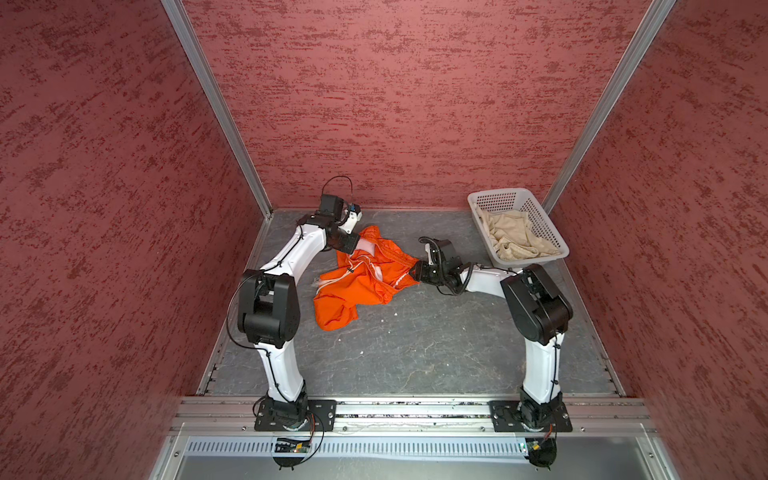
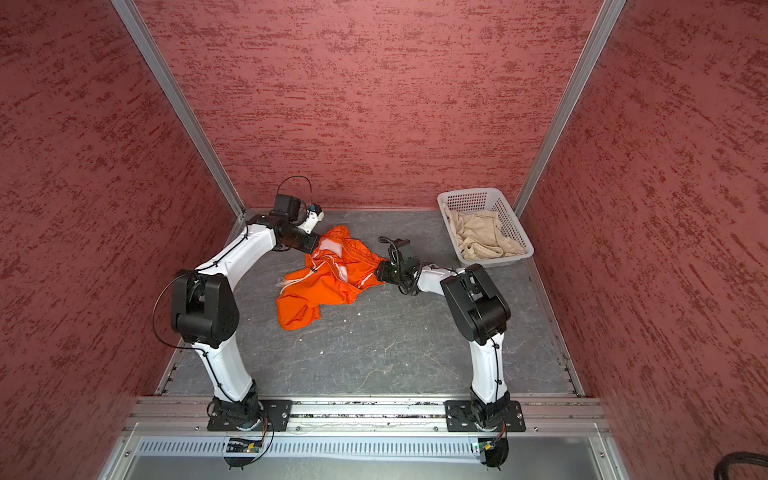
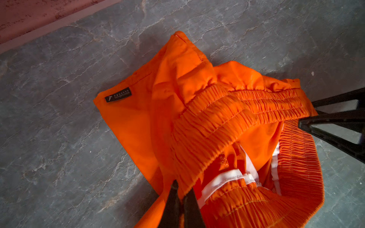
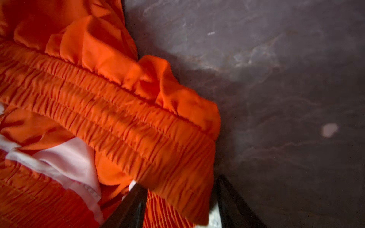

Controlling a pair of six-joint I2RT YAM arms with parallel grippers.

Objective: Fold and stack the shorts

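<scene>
Nothing is folded yet. The orange shorts (image 1: 357,282) lie crumpled on the table (image 1: 415,340). The left jaws are closed on their waistband (image 3: 237,110), and the right jaws stand half open around its other end. The beige shorts (image 1: 515,237) wait in the basket (image 1: 498,195).
</scene>
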